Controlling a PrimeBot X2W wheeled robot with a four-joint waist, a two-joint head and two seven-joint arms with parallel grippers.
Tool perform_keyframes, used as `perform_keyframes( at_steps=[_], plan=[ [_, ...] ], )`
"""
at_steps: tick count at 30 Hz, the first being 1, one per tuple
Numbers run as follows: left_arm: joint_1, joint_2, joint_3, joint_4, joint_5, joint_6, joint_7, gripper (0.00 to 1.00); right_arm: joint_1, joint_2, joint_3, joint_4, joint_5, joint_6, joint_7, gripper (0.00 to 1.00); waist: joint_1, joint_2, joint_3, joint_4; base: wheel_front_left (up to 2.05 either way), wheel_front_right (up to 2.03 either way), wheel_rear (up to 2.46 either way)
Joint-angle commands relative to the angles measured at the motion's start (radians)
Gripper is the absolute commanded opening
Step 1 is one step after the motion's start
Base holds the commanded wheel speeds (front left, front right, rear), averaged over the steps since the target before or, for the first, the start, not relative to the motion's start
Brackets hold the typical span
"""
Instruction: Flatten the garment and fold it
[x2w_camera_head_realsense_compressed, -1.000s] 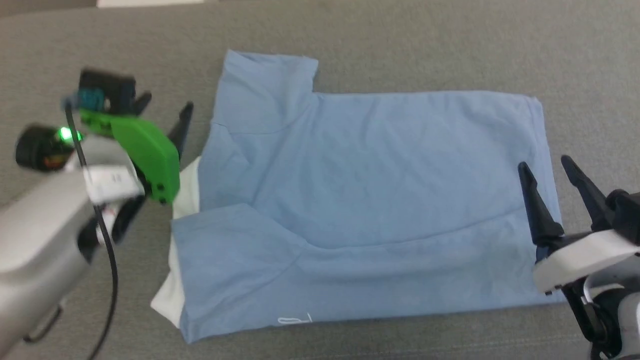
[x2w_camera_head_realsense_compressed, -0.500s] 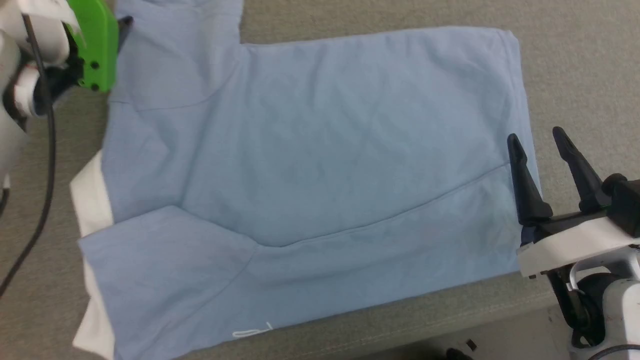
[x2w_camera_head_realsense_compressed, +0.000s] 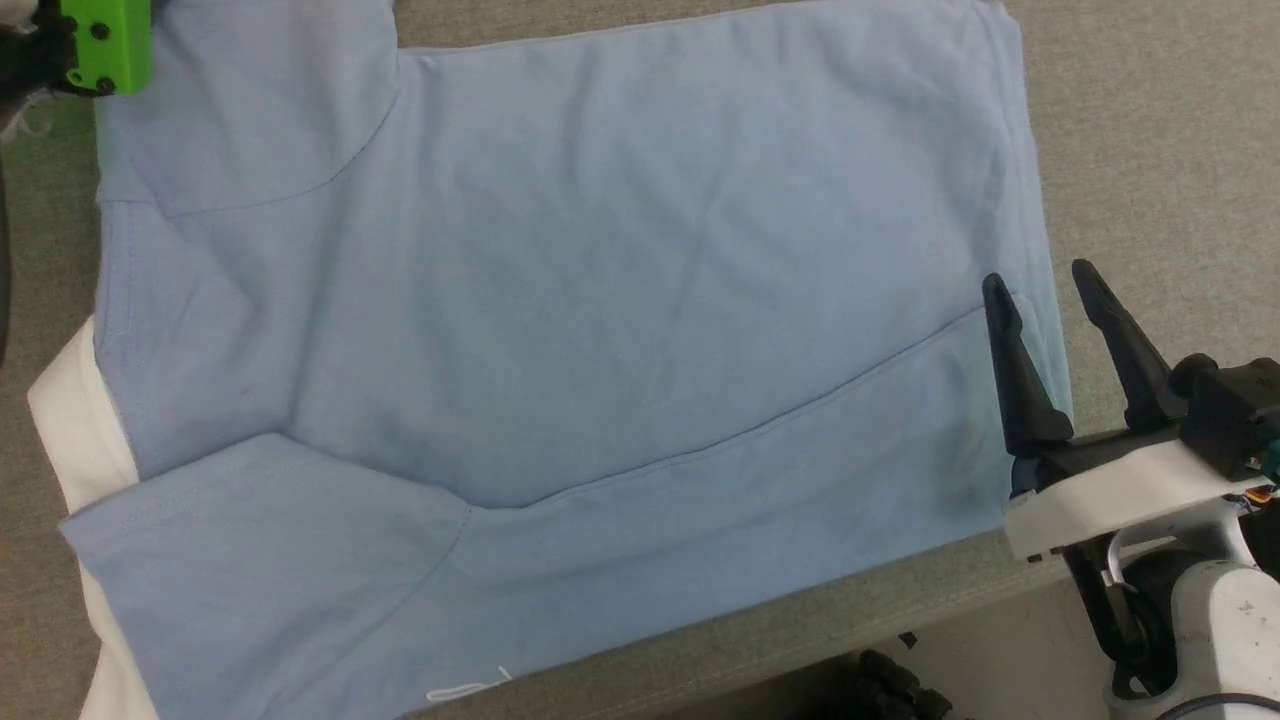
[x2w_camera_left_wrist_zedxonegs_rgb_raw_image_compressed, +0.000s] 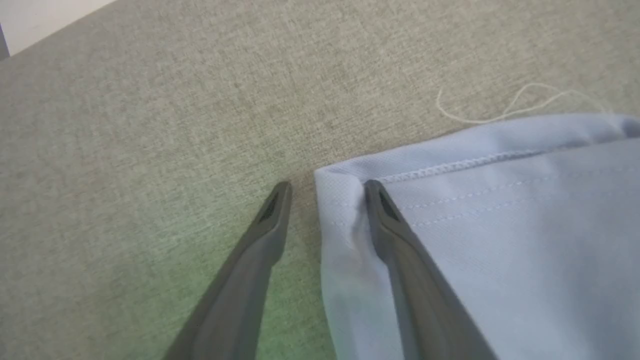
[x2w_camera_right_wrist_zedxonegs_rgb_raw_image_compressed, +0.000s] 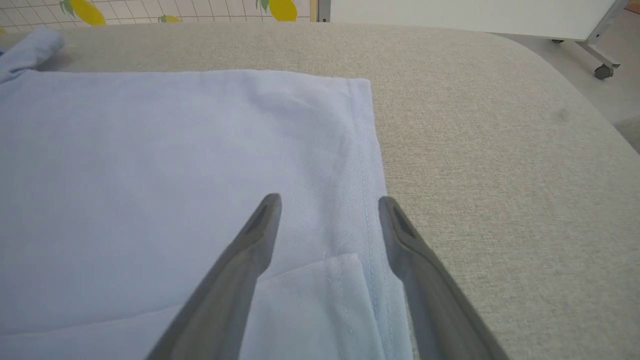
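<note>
Lying flat on beige fabric surface (x2w_camera_head_realsense_compressed: 1150, 120), garment (x2w_camera_head_realsense_compressed: 600, 300); lemon-print wall (x2w_camera_right_wrist_zedxonegs_rgb_raw_image_compressed: 150, 10) in bkgd

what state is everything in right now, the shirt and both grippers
garment, lying flat on the grey surface, near side folded over, white collar poking out at the left end
left gripper, open, jaws astride the sleeve corner, not clamped
right gripper, open, at the hem end, holding nothing
</note>
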Motion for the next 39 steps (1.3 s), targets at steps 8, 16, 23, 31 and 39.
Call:
perform_keyframes(
  at_steps=[8,16,23,31,39],
  plan=[
    [0.055,-0.056,-0.008,-0.010,0.043,0.006,-0.166,0.00,-0.030,-0.050,-0.039,-0.012,-0.007,-0.002,0.031,1.00,-0.0001,-0.0001,-0.051,0.050,0.00,0.00,0.00],
    [0.073,-0.107,0.003,-0.057,0.074,-0.011,-0.330,0.00,-0.097,-0.228,-0.053,-0.019,0.075,-0.002,0.238,1.00,-0.0001,-0.0001,-0.104,0.128,0.00,0.00,0.00],
    [0.098,-0.111,0.001,-0.207,0.091,0.000,-0.387,0.00,-0.293,-0.470,0.004,0.069,0.231,-0.002,0.529,1.00,-0.0001,-0.0001,-0.088,0.201,0.00,0.00,0.00],
    [0.123,-0.093,-0.002,-0.415,0.106,0.062,-0.385,0.00,-0.535,-0.668,0.183,0.242,0.316,-0.002,0.700,1.00,-0.0001,-0.0001,-0.036,0.278,0.00,0.00,0.00],
    [0.128,-0.092,-0.007,-0.520,0.121,0.103,-0.378,0.00,-0.685,-0.748,0.404,0.366,0.337,-0.002,0.736,1.00,-0.0001,-0.0001,0.002,0.321,0.00,0.00,0.00]
  ],
)
